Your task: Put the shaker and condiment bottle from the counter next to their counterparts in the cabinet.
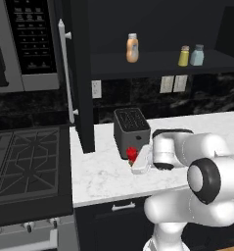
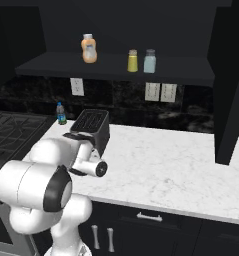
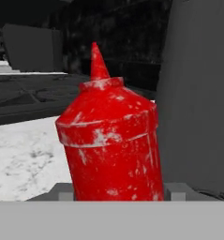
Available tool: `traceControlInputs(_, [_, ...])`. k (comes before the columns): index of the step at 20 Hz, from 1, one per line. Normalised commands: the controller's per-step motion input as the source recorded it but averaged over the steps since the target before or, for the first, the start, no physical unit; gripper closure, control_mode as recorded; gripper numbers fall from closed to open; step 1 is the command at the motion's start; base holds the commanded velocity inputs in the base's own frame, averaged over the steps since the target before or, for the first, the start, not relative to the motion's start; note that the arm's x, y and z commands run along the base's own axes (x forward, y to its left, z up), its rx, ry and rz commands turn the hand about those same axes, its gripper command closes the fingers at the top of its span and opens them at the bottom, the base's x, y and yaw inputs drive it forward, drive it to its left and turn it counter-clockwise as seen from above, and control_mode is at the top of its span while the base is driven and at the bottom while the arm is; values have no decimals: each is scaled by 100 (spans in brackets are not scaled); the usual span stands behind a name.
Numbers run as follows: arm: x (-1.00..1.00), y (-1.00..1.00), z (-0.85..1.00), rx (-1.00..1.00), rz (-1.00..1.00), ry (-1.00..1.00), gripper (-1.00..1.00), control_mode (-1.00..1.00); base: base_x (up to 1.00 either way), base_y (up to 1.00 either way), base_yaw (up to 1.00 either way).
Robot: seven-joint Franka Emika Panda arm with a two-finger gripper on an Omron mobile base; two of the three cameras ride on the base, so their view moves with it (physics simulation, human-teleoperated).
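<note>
Reaching low over the counter [image 1: 104, 176], the gripper [image 1: 134, 158] has its jaws around the red bottle [image 3: 111, 145] beside a toaster [image 1: 130, 128]; a firm clamp cannot be told. Yellow shaker [image 1: 184, 56] stands in the cabinet [image 1: 152, 71].

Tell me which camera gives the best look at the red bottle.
The hand view: the red bottle stands large and close there, tapered cap to lower body, with the toaster right beside it. The left base view shows only a small red patch between toaster and gripper. In the right base view the arm and toaster hide it.
</note>
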Motion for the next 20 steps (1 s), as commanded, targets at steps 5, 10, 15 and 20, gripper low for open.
traceControlInputs(5, [-14, -37, 81, 10, -19, 16, 100, -100, 0, 0, 0])
traceControlInputs(10, [-72, -62, 68, 3, -22, 27, 100, -100, 0, 0, 0])
traceControlInputs(15, [-56, -38, 81, 0, -25, 20, 100, -100, 0, 0, 0])
traceControlInputs(20, [0, 3, 74, 5, -37, -12, 100, -100, 0, 0, 0])
